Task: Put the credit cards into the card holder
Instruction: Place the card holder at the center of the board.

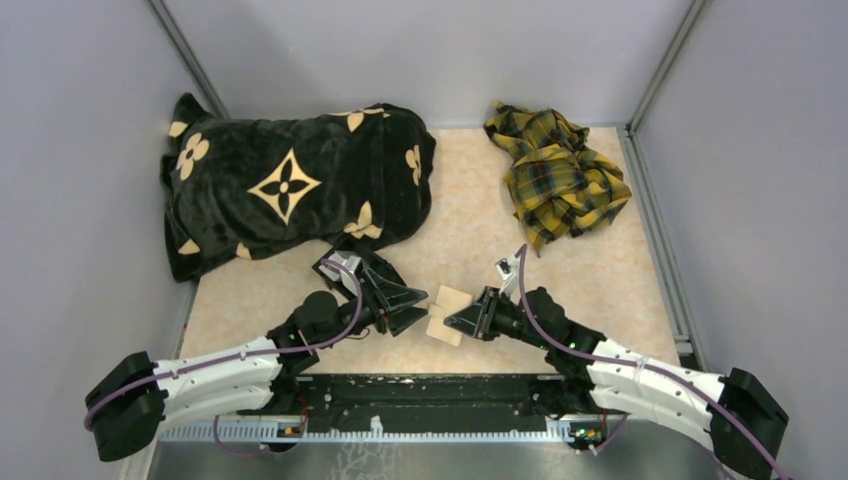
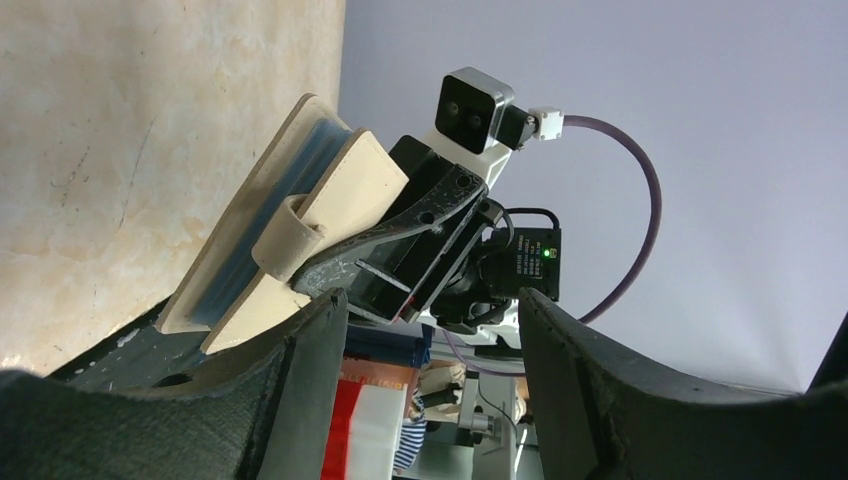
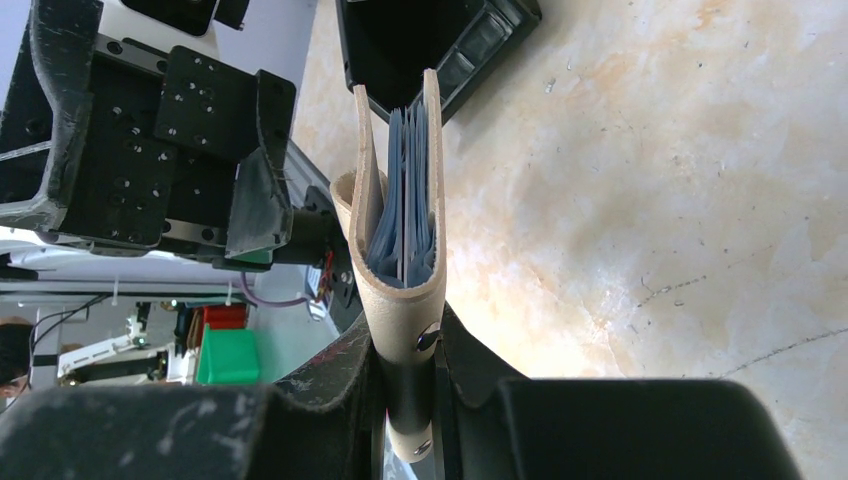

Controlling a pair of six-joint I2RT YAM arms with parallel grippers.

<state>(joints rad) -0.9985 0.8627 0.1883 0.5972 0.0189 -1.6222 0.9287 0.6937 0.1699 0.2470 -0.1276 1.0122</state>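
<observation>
From above, the card holder (image 1: 448, 315) sits at the middle of the surface (image 1: 600, 290), just inside its near edge. It shows there as a small tan patch between the two gripper tips. The right gripper (image 3: 408, 372) is narrow and clamped on it. Its own camera shows the fold pinched between the fingers (image 3: 340, 375), with the holder standing edge-on and its two flaps slightly parted. Thin blue layers (image 3: 405, 200) are packed between the flaps; whether they are cards or sleeves I cannot tell. A small metal stud (image 3: 428, 340) sits on the flap near the grip. The left gripper (image 2: 428, 310) is spread wide with nothing between its fingers. Its camera gives the holder's broad tan face, tilted, with the closing tab (image 2: 285, 238) curling loose over the upper flap; the top view shows the face and tab too, but small. The same camera shows the left fingertips near the holder but apart from it. From above, the two grippers face each other tip to tip with only the holder between them. A black flower-patterned blanket (image 1: 290, 185) fills the far left corner and reaches almost down to the left arm. A crumpled yellow plaid cloth (image 1: 555, 175) lies in the far right corner, well apart from both arms. Bare surface runs between the two fabrics toward the far edge and along the right edge beside the right arm. A black rail (image 1: 430, 400) runs along the near edge between the arm bases.
</observation>
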